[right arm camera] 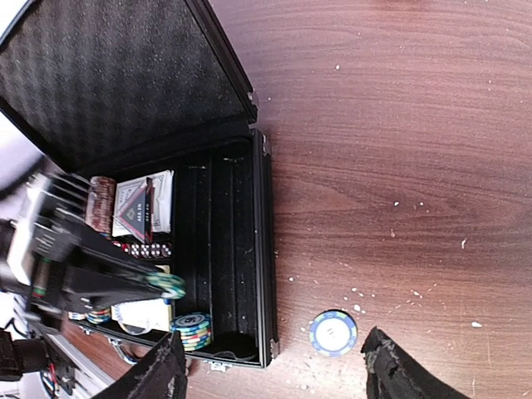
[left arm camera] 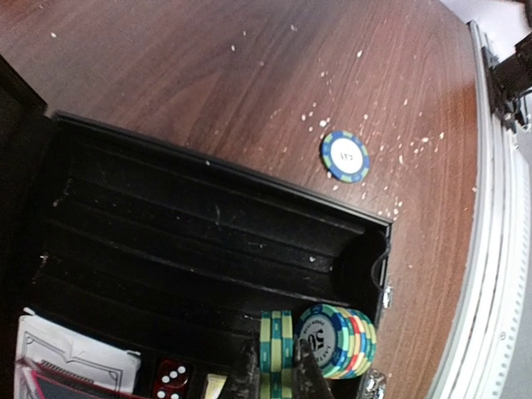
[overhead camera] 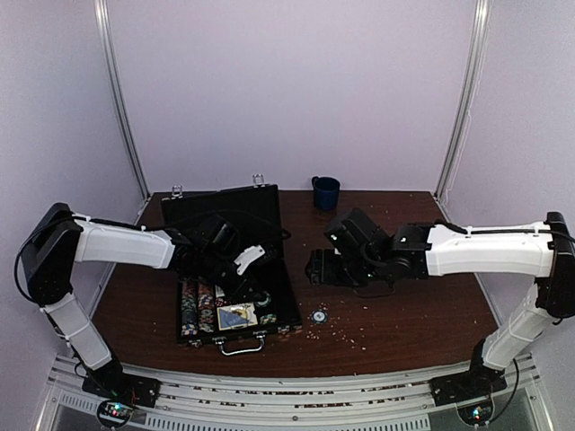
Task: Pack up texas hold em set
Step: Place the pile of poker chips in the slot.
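**Texas hold em set: case (left arm camera: 191,241) open on bench (overhead camera: 404,314), one blue chip (overhead camera: 319,316) outside it**

Case sits left of centre in the top view. Lid (overhead camera: 235,208) stands up at the back, handle (overhead camera: 241,346) faces the bottom edge of frame.

My left gripper (left arm camera: 278,378) is closed on two green chips (left arm camera: 276,337). I'm holding them on edge over the tray's lower right corner in the left wrist view, right beside the chip stack (left arm camera: 341,337) lying in its slot. Can't tell whether the chips touch the stack.

Card deck (left arm camera: 75,362) and red dice (left arm camera: 170,378) are in the case, bottom left of that frame. More chip rows (overhead camera: 193,305) fill the left side of the tray in the top view.

My right gripper (right arm camera: 274,374) has its jaws wide apart and holds nothing. It hangs over the bench right of the case.

Blue chip lies flat on the wood at bottom centre of the right wrist view, just beyond my fingertips. It is near the case's corner but apart from it. White specks (left arm camera: 399,150) are scattered around it.

Dark blue mug (overhead camera: 325,191) stands upright at the back edge of the bench, upper centre of the top view, well apart from the case.
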Controlling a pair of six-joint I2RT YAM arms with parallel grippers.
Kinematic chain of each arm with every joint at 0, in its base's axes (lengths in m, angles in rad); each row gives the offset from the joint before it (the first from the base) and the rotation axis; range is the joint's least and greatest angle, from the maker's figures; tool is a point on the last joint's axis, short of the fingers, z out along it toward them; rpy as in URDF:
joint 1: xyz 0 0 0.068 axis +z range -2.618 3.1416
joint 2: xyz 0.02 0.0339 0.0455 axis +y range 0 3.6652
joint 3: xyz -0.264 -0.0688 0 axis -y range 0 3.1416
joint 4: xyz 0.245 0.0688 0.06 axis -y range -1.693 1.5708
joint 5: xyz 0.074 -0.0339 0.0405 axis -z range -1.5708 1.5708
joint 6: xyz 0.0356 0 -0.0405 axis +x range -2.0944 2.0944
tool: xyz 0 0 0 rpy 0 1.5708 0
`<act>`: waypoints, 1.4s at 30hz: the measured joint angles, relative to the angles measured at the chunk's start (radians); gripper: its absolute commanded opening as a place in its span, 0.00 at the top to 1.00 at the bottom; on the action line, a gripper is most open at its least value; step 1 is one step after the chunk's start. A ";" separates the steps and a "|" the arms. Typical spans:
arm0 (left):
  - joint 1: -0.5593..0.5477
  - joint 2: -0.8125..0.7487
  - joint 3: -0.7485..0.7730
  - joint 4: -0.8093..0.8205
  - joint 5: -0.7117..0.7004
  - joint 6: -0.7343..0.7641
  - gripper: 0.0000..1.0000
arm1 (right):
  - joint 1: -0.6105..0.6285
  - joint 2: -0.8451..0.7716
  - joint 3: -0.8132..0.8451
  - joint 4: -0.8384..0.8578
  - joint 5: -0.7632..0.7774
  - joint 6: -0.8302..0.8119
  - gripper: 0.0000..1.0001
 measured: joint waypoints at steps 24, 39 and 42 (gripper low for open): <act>-0.059 0.043 -0.031 0.027 0.014 0.020 0.68 | -0.003 -0.014 -0.064 0.072 -0.010 0.043 0.27; -0.069 0.038 -0.034 0.018 0.102 -0.014 0.66 | -0.003 -0.006 -0.064 0.072 -0.028 0.042 0.27; -0.069 0.037 -0.034 0.018 0.111 -0.019 0.59 | -0.003 -0.002 -0.064 0.071 -0.029 0.039 0.27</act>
